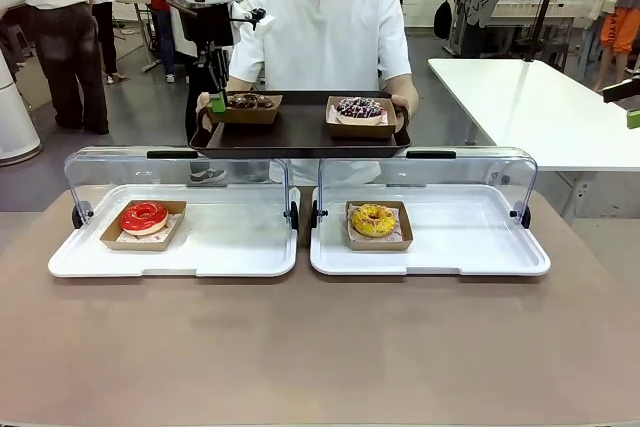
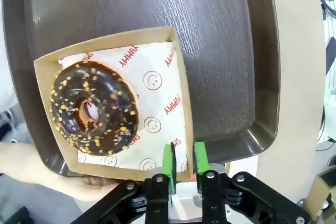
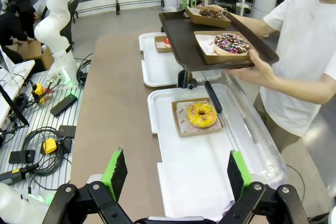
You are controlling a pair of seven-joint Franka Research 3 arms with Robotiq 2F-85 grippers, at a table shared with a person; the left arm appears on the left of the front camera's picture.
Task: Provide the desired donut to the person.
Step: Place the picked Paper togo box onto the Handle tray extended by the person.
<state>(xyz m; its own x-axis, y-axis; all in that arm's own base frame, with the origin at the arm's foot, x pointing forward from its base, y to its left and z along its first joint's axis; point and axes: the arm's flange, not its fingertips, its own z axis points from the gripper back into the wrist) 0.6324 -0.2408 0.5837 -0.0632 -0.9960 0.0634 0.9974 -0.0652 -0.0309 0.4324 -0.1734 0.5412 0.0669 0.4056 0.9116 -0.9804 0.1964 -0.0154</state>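
The brown table (image 1: 320,347) lies nearest the front camera, its near half bare. On it stand two white display trays side by side, each under a raised clear cover: the left white tray (image 1: 175,257) carries a red-glazed donut (image 1: 144,217) in a cardboard holder at its left end; the right white tray (image 1: 430,257) carries a yellow-glazed donut (image 1: 373,220) in a holder near its left end.

Across the table stands the person (image 1: 325,37) in a plain white shirt, holding a dark brown tray (image 1: 300,137) level above the raised covers, one hand at each end. Two cardboard holders rest on this tray, well apart — a chocolate donut (image 2: 94,109) with nut pieces at the picture-left end, and a sprinkled dark donut (image 1: 359,108) at the picture-right end.

The left arm reaches over the far edge of the table. The left gripper (image 2: 184,162) is part open at the cardboard holder (image 2: 181,98) of the chocolate donut: in the left wrist view the green pads (image 2: 168,161) straddle the holder's rim, with the printed paper liner just beside them. The holder sits on the tray floor, near its edge.

The right gripper (image 3: 178,174) is released — its pads are spread wide, hovering beyond the right end of the right white tray, well apart from the yellow-glazed donut.
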